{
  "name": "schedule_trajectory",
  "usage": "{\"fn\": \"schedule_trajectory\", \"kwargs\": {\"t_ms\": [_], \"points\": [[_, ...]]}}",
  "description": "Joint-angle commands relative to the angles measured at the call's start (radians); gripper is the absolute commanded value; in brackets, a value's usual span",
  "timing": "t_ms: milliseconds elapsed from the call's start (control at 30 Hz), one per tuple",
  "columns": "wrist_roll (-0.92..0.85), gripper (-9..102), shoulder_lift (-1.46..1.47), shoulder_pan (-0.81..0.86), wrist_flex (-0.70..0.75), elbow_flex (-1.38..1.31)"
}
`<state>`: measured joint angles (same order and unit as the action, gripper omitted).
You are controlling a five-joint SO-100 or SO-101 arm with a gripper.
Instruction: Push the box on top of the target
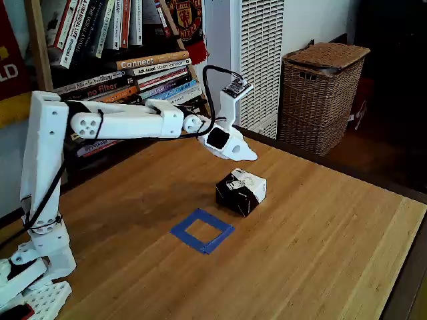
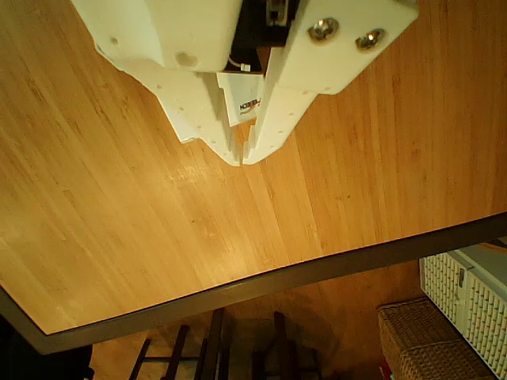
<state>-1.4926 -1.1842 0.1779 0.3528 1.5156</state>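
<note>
While the target (image 1: 202, 231) lies bare on the table (image 1: 320, 253), left of and nearer than the box (image 1: 241, 191) in the fixed view, the box rests just beside it without overlapping, so the push looks not yet begun. Further right and beyond the box, the gripper (image 1: 248, 155) hangs above the wood with its fingers pressed together on nothing, tips meeting in the other view (image 2: 243, 161); next it should drop behind the box's far right side and sweep it toward the tape

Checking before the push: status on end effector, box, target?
End effector shut, empty, raised behind the box. Box beside the target, not on it. Nothing between them.
</note>
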Motion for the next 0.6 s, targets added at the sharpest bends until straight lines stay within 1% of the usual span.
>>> {"fn": "schedule_trajectory", "kwargs": {"t_ms": [0, 567], "points": [[-0.009, 0, -0.008, 0.009, 0.015, -0.052], [-0.071, 0, 0.11, 0.046, 0.008, -0.129]]}}
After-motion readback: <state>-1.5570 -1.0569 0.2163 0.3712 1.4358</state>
